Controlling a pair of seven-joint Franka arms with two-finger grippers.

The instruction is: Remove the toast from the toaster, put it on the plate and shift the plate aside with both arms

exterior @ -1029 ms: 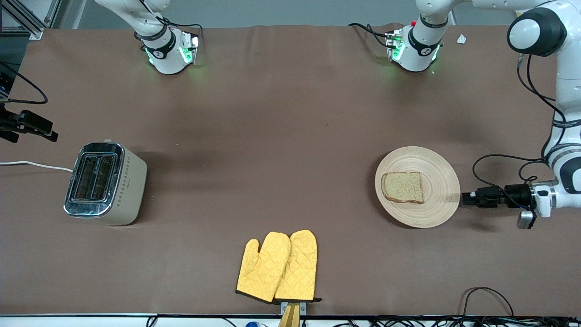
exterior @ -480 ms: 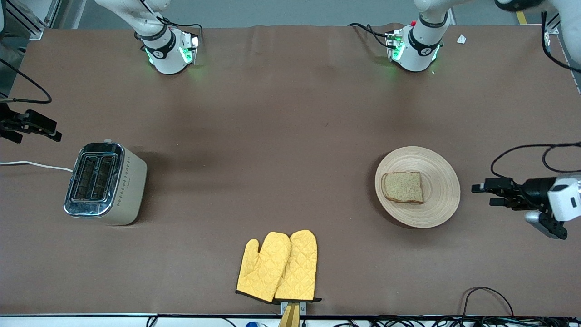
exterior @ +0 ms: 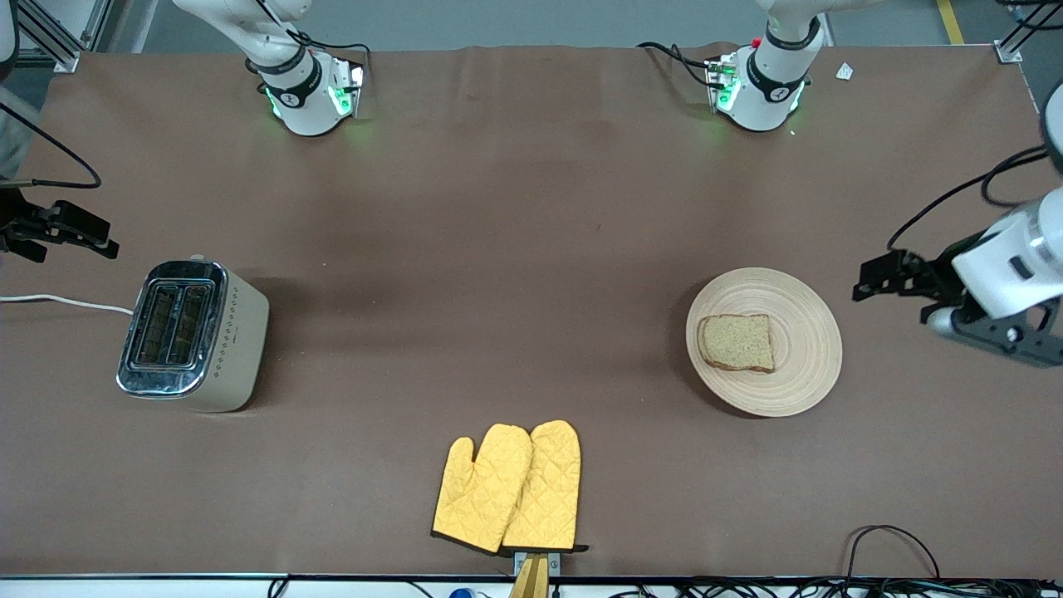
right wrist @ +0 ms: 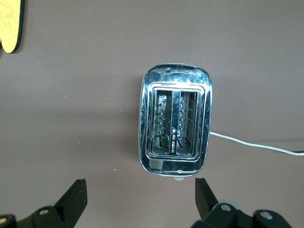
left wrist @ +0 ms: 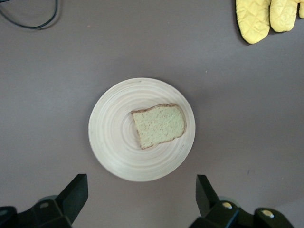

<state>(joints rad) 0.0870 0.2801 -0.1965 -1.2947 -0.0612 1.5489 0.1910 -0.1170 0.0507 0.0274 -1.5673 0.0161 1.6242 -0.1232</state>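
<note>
Toast on the plate, both hands open and empty in the air

The toast (exterior: 737, 342) lies flat on the plate (exterior: 810, 328), which sits on the brown worktop (exterior: 498, 274) toward the left arm's end. The left hand (exterior: 872, 278) hangs just off the plate's rim at that end, over bare worktop; in its wrist view its fingers (left wrist: 76, 194) stand wide apart with nothing between them. The right hand (exterior: 83, 228) hovers beside the toaster (exterior: 191, 334) at the right arm's end, fingers (right wrist: 76, 197) equally spread and gripping nothing. A pair of yellow oven mitts (exterior: 511, 488) lies nearer the front camera, well apart from both plate and toaster
</note>
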